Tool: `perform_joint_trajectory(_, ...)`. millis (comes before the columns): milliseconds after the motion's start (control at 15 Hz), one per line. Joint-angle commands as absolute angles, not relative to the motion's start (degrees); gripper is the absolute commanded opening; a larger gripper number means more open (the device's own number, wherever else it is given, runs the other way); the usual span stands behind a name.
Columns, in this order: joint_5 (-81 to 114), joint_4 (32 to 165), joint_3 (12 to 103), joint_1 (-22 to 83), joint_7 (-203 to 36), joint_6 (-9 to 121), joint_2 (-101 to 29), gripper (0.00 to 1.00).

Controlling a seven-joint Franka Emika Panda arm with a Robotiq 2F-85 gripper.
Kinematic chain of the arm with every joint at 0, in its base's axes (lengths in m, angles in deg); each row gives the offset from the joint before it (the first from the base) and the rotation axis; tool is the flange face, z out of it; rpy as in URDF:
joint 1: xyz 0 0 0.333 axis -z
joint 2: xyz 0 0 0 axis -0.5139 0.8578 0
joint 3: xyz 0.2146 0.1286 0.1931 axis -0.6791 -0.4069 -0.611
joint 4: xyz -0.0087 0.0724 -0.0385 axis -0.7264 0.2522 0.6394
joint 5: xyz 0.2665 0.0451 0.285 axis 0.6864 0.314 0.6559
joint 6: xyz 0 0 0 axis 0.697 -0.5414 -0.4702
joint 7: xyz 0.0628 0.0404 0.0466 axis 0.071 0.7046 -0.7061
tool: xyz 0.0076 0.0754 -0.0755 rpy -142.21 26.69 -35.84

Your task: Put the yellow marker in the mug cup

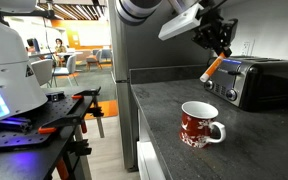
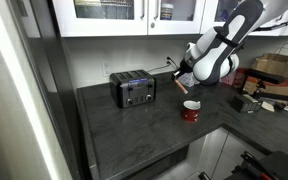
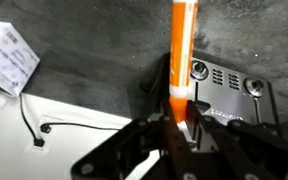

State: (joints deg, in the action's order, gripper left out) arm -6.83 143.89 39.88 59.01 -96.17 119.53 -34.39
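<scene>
1. Countertop (image 1: pixel 164 105) in dark, mottled grey is wrapping an L-shaped corner in the second exterior view, its surface looking matte.
2. A black toaster (image 1: pixel 259 82) is sitting towards the back of it, near the wall; the wrist view is showing its knobs and vent slots.
3. The mug (image 1: pixel 199 125) is standing upright on the open counter in front of the toaster, well apart from it, handle pointing sideways and white inside showing.
4. The gripper (image 1: pixel 216 45) is hanging in the air beside the toaster, fingers (image 3: pixel 199 125) pinching the marker (image 1: pixel 212 68) tight.
5. The marker is tilting down out of the grip, well above the mug and off to one side of it; its lower tip is not touching the toaster.
6. White cabinets (image 2: pixel 114 10) with glass doors are lining the wall above the counter, and a brown paper bag (image 2: pixel 274 68) is resting at the far end.
7. Beyond the counter's edge, an open office area with chairs (image 1: pixel 64 62) is showing, and a black stand (image 1: pixel 54 115) with orange clamps is standing close by.
8. A thin black cable (image 3: pixel 44 125) is trailing over a white surface in the wrist view.
</scene>
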Motion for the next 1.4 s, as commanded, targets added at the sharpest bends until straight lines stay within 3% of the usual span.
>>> perform_joint_trajectory(0,-11.75,140.44,29.5,72.43,-96.58,119.52,-28.74,0.05)
perform_joint_trajectory(733,-15.25,137.56,9.41,101.71,-116.22,119.5,-8.81,0.05)
perform_joint_trajectory(1333,-15.73,140.81,4.42,109.61,-131.6,119.5,0.78,0.05)
